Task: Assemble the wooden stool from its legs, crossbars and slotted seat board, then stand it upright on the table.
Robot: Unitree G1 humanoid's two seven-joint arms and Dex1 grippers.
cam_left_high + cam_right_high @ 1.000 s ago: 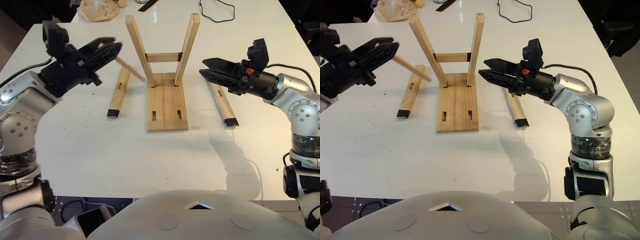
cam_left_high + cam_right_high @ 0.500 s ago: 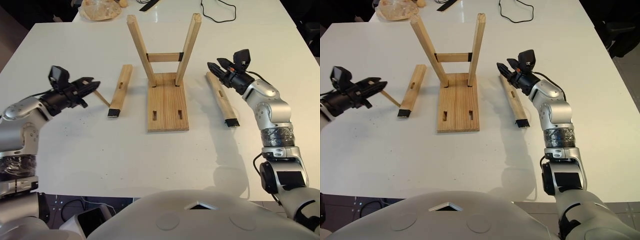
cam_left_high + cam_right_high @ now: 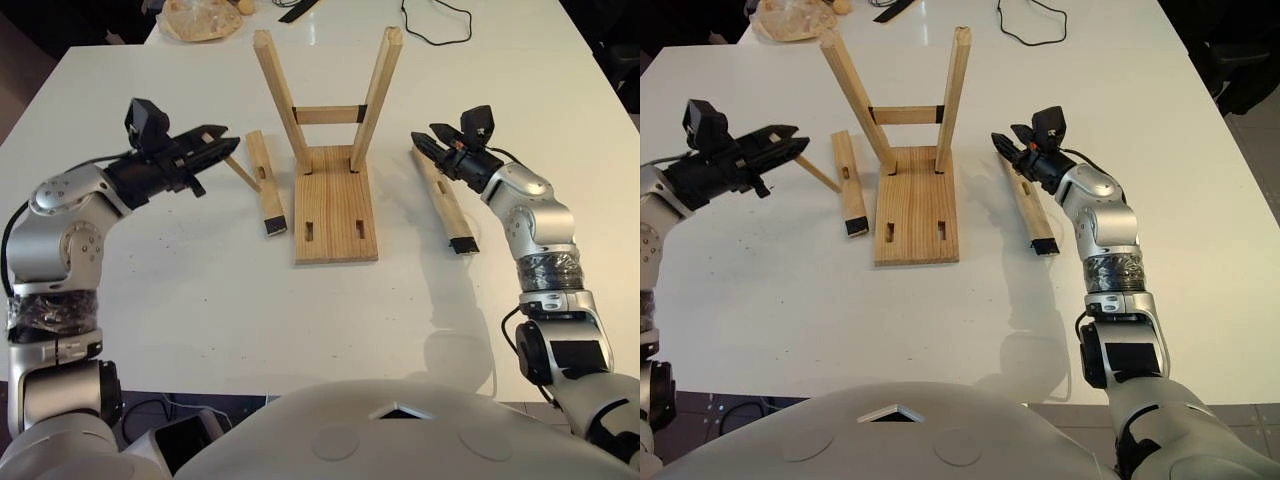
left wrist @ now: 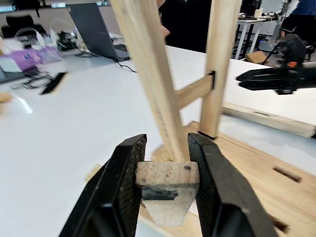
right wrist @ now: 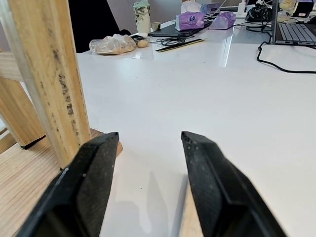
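Left gripper [image 3: 218,147], clamped on crossbar [image 3: 242,174], swung in; leg [image 3: 264,185] slid toward seat [image 3: 335,225], likely slotting next. Right gripper [image 3: 424,133] part open.

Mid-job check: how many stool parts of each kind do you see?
Slotted wooden seat board: 1
Pale wooden legs: 4, two standing upright, two lying loose
Thin wooden crossbars: 2, one fitted, one in the left pincer
Total: 7

No text, number or sign is legible on any surface; the purple packets [image 5: 190,20] at upper centre of the right wrist view possibly bear print, too small to read.
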